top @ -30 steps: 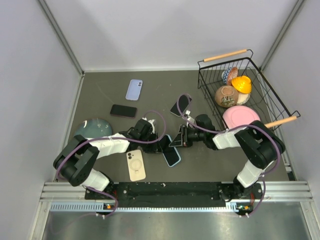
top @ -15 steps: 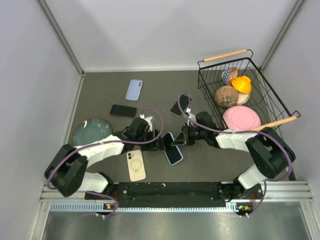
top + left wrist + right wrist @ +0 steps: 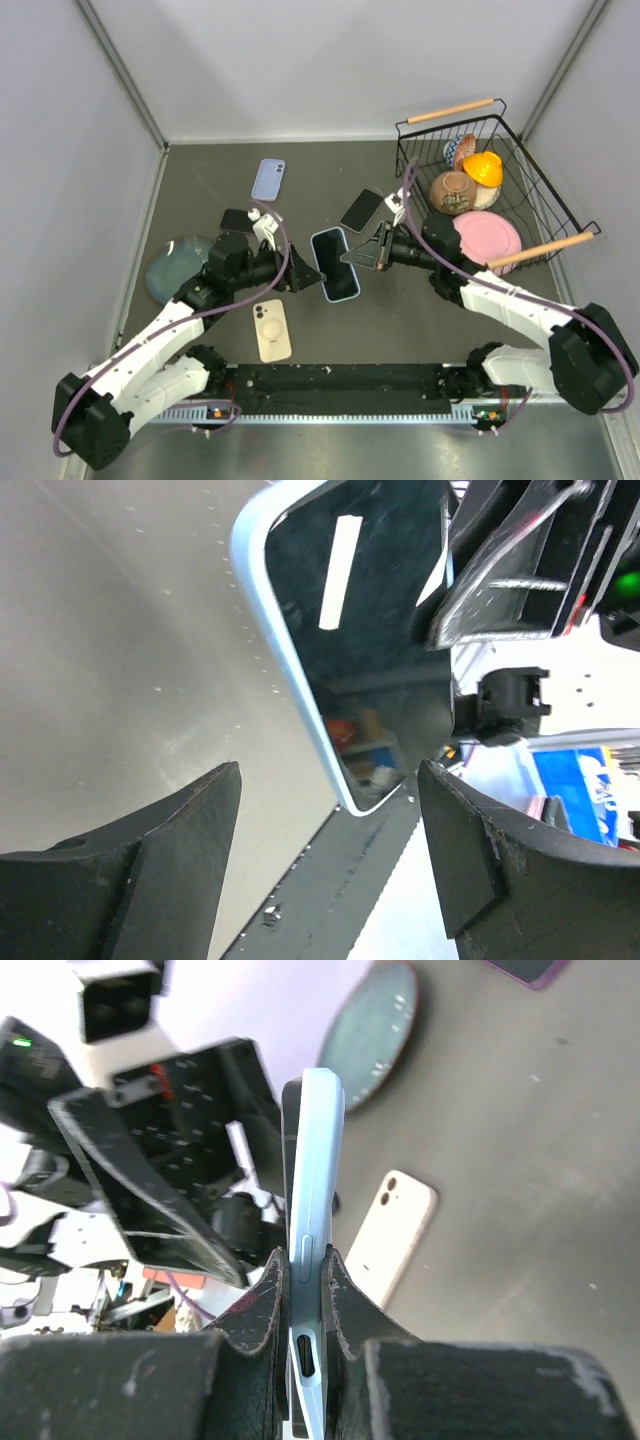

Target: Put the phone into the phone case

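Observation:
A black-screened phone (image 3: pixel 335 264) framed by a light-blue phone case hangs above the table's middle. My right gripper (image 3: pixel 353 257) is shut on its right edge. In the right wrist view both fingers pinch the blue case (image 3: pixel 312 1210) on its two faces, just above the side-switch cutout. My left gripper (image 3: pixel 304 276) stands open just left of the phone, apart from it. In the left wrist view the phone's screen (image 3: pixel 360 630) and blue rim lie beyond the spread fingers of the gripper (image 3: pixel 330 800), with nothing between them.
A cream phone (image 3: pixel 271 329) lies face down near the front. A lavender case (image 3: pixel 268 179), a black phone (image 3: pixel 236 219) and a dark phone (image 3: pixel 362 210) lie further back. A teal plate (image 3: pixel 168 268) sits at the left. A wire basket (image 3: pixel 520 165) of dishes stands at the right.
The left gripper has opened and risen. The right gripper has closed on the phone and raised it off the table.

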Robot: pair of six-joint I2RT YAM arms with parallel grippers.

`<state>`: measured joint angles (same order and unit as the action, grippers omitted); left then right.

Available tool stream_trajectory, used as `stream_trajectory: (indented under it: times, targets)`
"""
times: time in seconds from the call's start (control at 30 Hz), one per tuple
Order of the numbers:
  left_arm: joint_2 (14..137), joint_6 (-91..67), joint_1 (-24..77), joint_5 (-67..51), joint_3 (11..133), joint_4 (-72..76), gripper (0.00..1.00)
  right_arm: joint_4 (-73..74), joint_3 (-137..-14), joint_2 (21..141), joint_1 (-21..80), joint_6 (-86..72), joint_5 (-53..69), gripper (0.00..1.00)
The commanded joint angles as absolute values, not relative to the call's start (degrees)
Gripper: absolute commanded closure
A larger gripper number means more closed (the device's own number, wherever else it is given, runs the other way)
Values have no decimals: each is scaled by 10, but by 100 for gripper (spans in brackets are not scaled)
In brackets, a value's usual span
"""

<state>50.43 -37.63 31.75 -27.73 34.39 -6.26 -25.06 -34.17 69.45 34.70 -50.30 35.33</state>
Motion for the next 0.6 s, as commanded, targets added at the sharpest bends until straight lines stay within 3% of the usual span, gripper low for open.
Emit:
stream_trajectory:
  times: [0.0, 0.57]
  targets:
    - [477, -431, 314, -363, 307, 39, 24, -359, -342, 643, 347, -555, 376, 100]
    - [520, -560, 314, -385, 236, 293, 28, -519, -299, 673, 350, -651, 417, 100]
